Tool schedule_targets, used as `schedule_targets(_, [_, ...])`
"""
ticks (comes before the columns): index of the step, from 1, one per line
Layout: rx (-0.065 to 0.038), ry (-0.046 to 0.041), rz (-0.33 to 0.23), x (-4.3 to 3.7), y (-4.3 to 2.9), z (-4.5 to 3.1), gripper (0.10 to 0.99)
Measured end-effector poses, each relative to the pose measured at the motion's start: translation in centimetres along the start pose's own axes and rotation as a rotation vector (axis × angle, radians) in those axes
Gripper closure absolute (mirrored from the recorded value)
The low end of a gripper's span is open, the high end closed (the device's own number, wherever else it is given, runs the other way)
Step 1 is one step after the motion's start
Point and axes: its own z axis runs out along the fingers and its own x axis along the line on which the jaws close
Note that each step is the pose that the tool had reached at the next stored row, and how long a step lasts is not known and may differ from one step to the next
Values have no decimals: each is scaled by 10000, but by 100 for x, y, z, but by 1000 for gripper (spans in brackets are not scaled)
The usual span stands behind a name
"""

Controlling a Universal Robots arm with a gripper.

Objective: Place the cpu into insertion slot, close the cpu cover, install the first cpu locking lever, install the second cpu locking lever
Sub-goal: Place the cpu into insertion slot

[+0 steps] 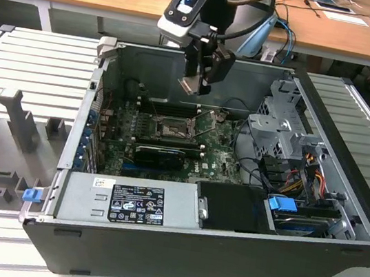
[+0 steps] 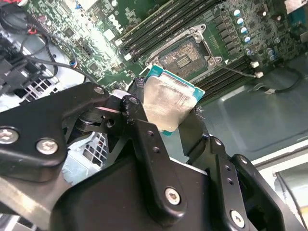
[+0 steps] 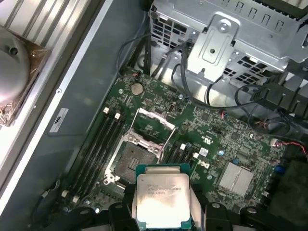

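Observation:
My gripper [image 1: 194, 84] hangs above the open computer case, shut on the cpu [image 1: 191, 86]. In both wrist views the cpu [image 2: 168, 103] [image 3: 161, 199] shows as a pale silver square on a teal edge, clamped between two black fingers [image 2: 144, 139] [image 3: 198, 207]. It is in the air, apart from the board. The insertion slot [image 3: 134, 162] [image 2: 185, 53] [image 1: 172, 131] lies bare and dark in the green motherboard [image 3: 211, 130]. The cpu cover [image 3: 155, 126] stands swung up at the slot's right side. A thin lever rod [image 2: 237, 71] sticks out beside the slot.
A long black ridged card [image 1: 160, 154] lies just in front of the slot. Memory sticks [image 3: 103, 144] flank the slot. A metal drive cage [image 1: 281, 125] with cables stands at the exterior view's right. The power supply [image 1: 126, 203] lines the near wall. A finned heat sink [image 3: 236, 178] sits on the board.

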Motion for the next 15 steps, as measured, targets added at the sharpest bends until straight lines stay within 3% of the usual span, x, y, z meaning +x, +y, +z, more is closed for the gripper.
schedule_targets(12, [-2, -195, 1809, -1, -1, 28, 557])
schedule_targets(15, [-6, -263, 2540, -1, -2, 42, 557])
